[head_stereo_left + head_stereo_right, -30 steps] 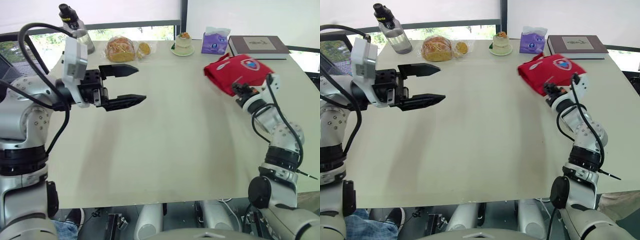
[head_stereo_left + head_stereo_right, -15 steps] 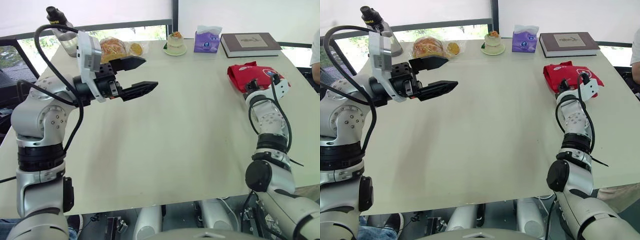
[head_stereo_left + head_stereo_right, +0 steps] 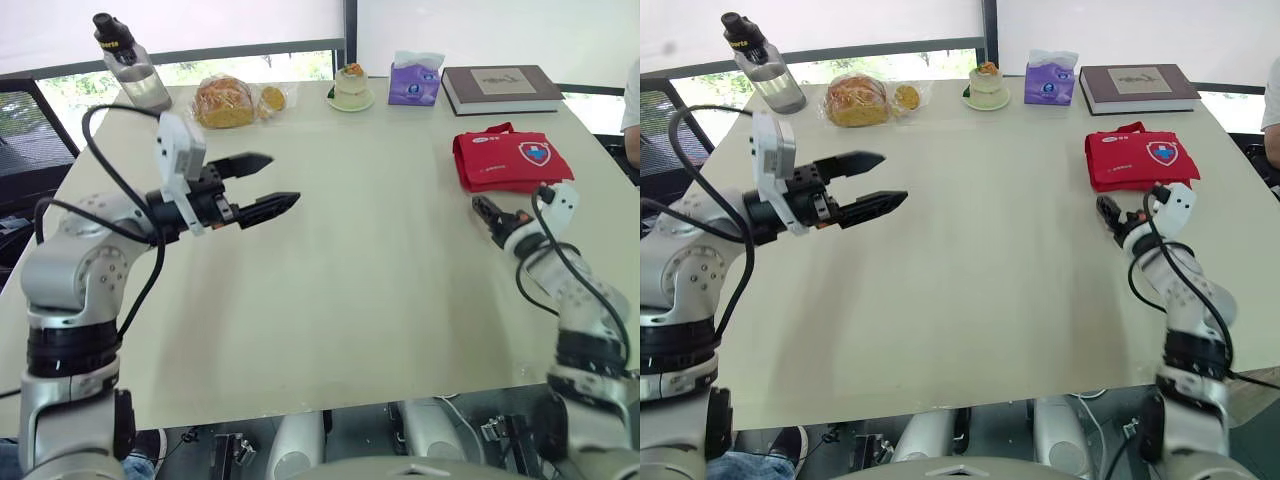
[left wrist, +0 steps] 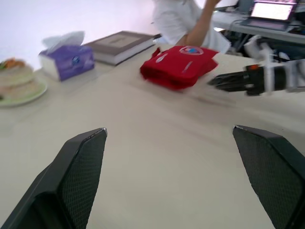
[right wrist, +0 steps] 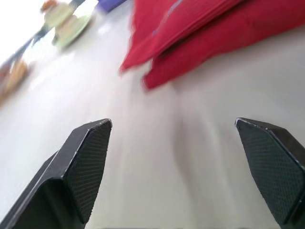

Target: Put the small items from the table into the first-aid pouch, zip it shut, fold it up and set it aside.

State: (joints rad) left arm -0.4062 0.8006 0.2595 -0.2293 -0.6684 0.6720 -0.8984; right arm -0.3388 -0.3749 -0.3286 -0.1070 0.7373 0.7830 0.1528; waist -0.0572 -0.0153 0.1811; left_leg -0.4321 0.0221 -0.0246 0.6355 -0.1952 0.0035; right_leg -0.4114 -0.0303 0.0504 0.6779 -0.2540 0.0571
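One red first-aid pouch (image 3: 512,160) lay closed on the far right of the table (image 3: 350,300), long axis running left to right, near one book (image 3: 497,88). It lay just beyond the right gripper (image 3: 488,212), whose fingers were spread wide and empty; that arm was nearer. The left gripper (image 3: 262,185), likewise spread and empty, hovered well apart.

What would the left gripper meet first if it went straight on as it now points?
Most likely nothing close by; the left gripper aims across above the table top, toward the red pouch, though depth is unclear.
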